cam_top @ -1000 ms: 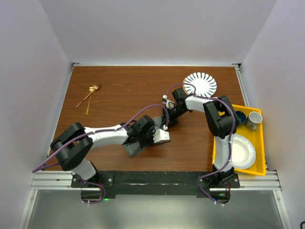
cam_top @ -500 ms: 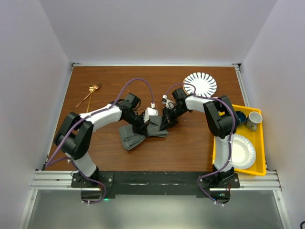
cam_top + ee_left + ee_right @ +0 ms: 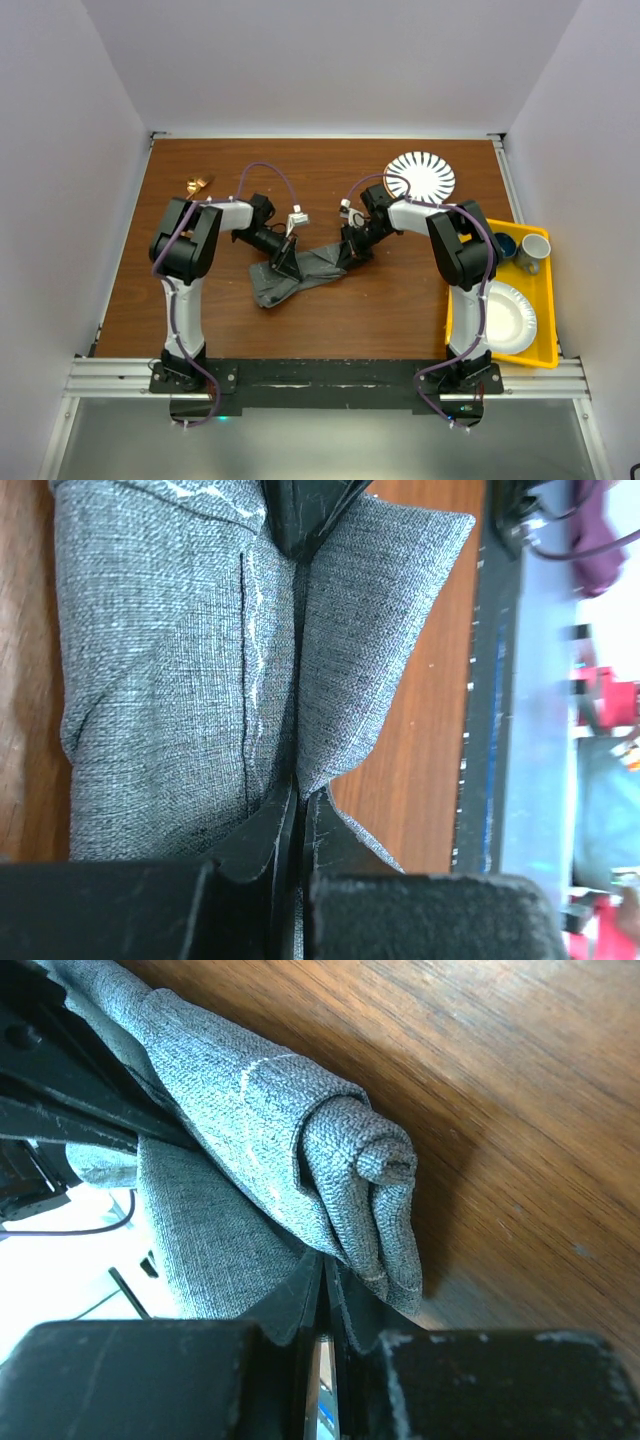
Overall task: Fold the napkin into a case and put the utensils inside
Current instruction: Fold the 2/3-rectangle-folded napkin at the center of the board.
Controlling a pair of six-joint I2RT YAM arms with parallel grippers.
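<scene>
The dark grey woven fabric napkin (image 3: 272, 288) lies bunched and half-folded near the middle of the brown wooden surface (image 3: 400, 300). It is stretched between the left hand (image 3: 289, 262), pressed together on a raised crease, and the right hand (image 3: 346, 252), pinching the rolled, layered end. To fold well, I judge both hands should draw the soft, limp cloth taut and level before laying it flat, hems aligned into a narrow strip; the slender gold-copper metal utensils (image 3: 198, 184) lie well apart at the far left.
</scene>
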